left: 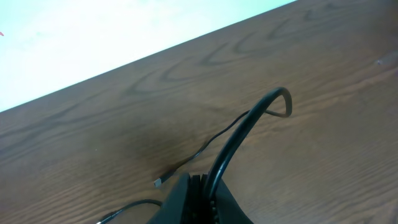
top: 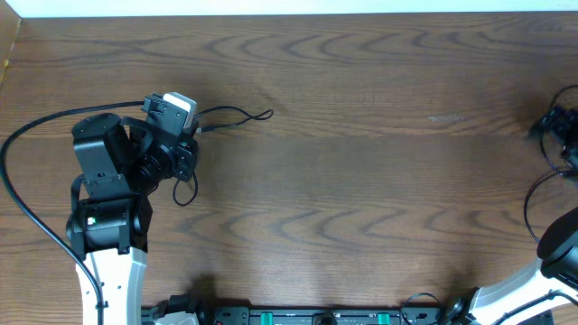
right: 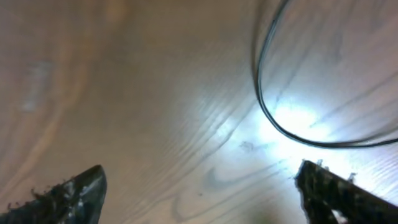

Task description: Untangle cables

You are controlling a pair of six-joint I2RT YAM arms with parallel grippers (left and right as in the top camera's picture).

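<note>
The black cable [top: 237,116] is held above the wooden table at the left, looping out to the right of my left gripper [top: 188,135]. In the left wrist view my left gripper [left: 202,182] is shut on the black cable [left: 249,118], which arches up and away from the jaws. Its small plug end [left: 160,182] hangs in the air beside the jaws. My right gripper [top: 562,126] is at the far right edge. In the right wrist view it [right: 205,186] is open and empty above the table, with a thin black cord [right: 266,109] curving beyond it. The white cable is out of view.
A thick black lead [top: 27,203] runs from the left arm across the table's left side. A thin black loop [top: 531,200] lies by the right arm's base. The table's far edge [top: 289,14] meets a white surface.
</note>
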